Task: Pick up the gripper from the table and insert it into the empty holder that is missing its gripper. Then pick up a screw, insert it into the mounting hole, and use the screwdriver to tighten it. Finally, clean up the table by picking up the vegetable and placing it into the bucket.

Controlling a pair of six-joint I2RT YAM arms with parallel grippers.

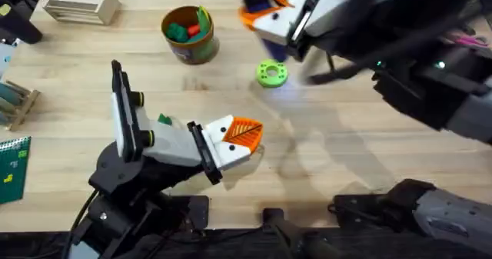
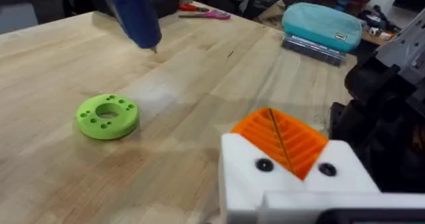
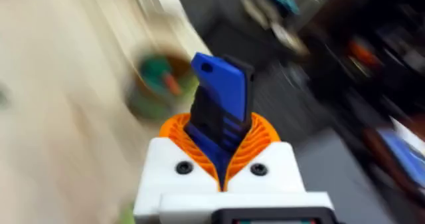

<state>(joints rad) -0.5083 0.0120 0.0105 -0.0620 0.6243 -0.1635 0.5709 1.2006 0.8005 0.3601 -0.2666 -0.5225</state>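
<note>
Around the work area I see one lime green round disc with holes (image 1: 271, 73) lying flat near the middle of the table (image 1: 346, 147), one slatted pale wooden block (image 1: 80, 4) at the far left corner, one small wooden rack (image 1: 17, 101) and one green card (image 1: 13, 167) at the left edge, and, in the left wrist view, one teal pouch (image 2: 321, 24) and red-handled scissors (image 2: 202, 12) toward the far side. One bucket (image 1: 188, 34), olive-yellow with an orange rim, stands near the far edge, left of the disc, and holds green and red toy pieces. One small dark green piece, the vegetable (image 1: 164, 120), lies on the bare wood just beside my left arm. My left gripper (image 1: 244, 133) rests low near the table's centre, its two orange ribbed pads pressed together with nothing between them; no object lies between it and the disc. My right gripper (image 1: 269, 5) is raised over the far edge, right of the bucket, and pinches the one screwdriver (image 3: 220, 104): a thick bright blue handle clamped between the orange pads (image 3: 262, 141). In the left wrist view the blue handle hangs tilted, its thin metal tip just above the wood beyond the disc.
</note>
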